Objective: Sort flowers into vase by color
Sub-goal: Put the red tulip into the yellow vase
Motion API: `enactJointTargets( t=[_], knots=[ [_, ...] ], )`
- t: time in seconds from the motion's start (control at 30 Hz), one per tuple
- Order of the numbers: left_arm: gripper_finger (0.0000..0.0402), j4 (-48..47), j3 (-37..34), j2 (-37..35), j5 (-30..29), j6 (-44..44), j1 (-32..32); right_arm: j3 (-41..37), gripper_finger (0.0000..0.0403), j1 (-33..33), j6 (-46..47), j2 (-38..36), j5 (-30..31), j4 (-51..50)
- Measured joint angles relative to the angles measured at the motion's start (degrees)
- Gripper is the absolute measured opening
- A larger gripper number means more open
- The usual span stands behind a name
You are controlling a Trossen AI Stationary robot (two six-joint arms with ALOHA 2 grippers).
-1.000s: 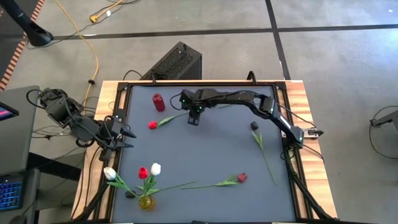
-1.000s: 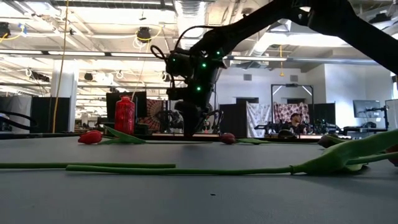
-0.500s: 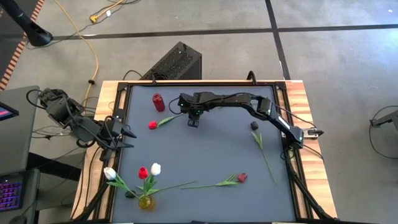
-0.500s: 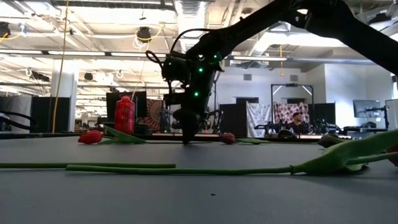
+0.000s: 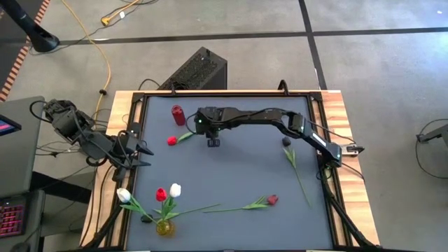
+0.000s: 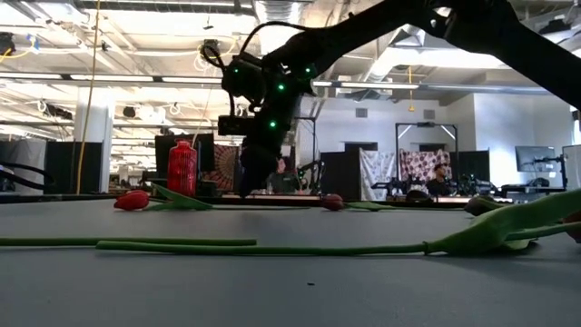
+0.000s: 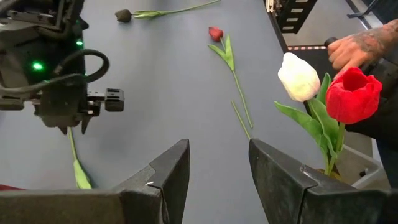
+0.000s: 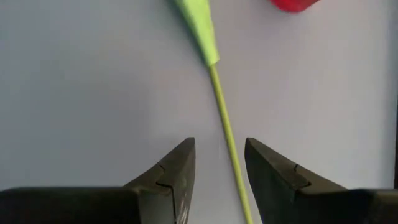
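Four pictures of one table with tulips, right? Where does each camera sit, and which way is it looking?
High view: above, facing straight down; both arms show, right claw by the red tulip.
Low view: table height, facing across into the room; the right arm hangs in.
Left wrist view: on the left arm, facing past its open claw across the table; the right arm shows.
Right wrist view: facing down past its open claw at a green stem.
Shared: that stem shows in both wrist views.

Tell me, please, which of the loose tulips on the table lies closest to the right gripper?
The red tulip beside the red vase: its stem runs between the right gripper's open fingers. The other red tulip and the dark tulip lie farther off.
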Motion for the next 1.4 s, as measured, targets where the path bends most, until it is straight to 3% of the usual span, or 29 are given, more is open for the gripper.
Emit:
enactJointTargets(
  t=[0.37, 0.93, 1.4],
  knots=[
    [0.0154, 0.0, 0.0, 0.01, 0.06, -0.36, 0.0, 0.07, 0.0166, -2.48, 2.23, 1.42, -7.09, 4.15],
    [0.0154, -0.02, 0.0, 0.01, -0.21, -0.02, 0.0, 0.31, 0.0163, -2.53, 1.51, 4.2, -8.91, 5.55],
    [0.0154, -0.02, 0.0, 0.01, -0.33, -0.44, 0.0, 0.27, 0.0051, -2.57, 1.21, 4.28, -11.62, 4.94]
  ],
)
